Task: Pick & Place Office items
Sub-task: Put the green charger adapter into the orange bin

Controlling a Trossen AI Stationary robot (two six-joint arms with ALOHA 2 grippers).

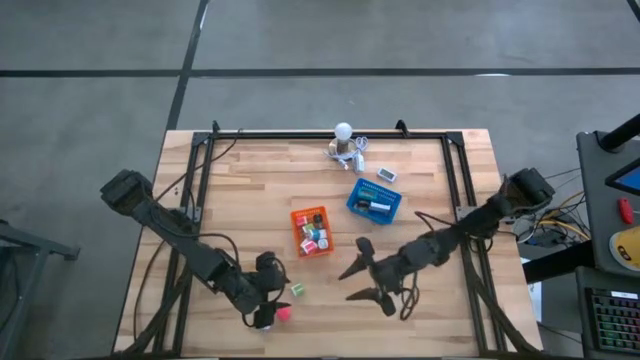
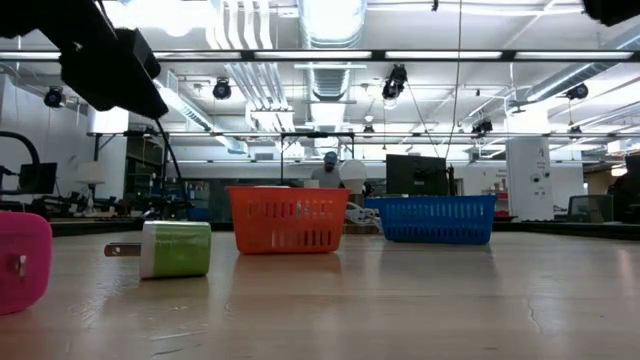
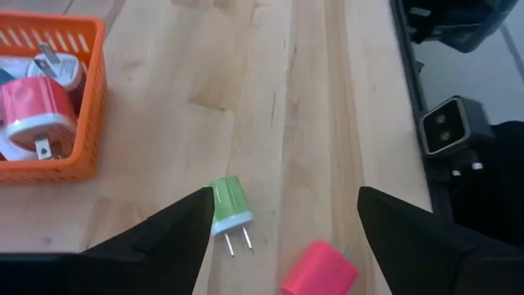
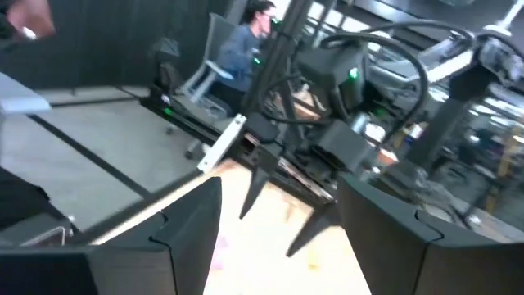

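The green plug (image 3: 228,205) lies on its side near the front edge of the table (image 1: 240,190), left of centre, prongs level with the wood; the pink plug (image 3: 321,269) lies just beside it, nearer the edge; both sit clear of the orange tray (image 1: 311,231). The left gripper (image 3: 281,220) hovers over the pair, fingers spread wide and holding nothing. Both plugs look light, hard and smooth-sided, likely to skid or twist if pinched off-centre; the flat sides of the body are the place to grip, not the thin prongs. The orange tray, near the middle, already holds several plugs; the blue tray (image 1: 373,202) stands to its right, toward the back; a white bulb cluster (image 1: 346,142) sits at the back edge. The right gripper (image 1: 368,283) hangs right of centre near the front, fingers apart and seemingly empty; it is well apart from the plugs, so nothing blocks the approach.
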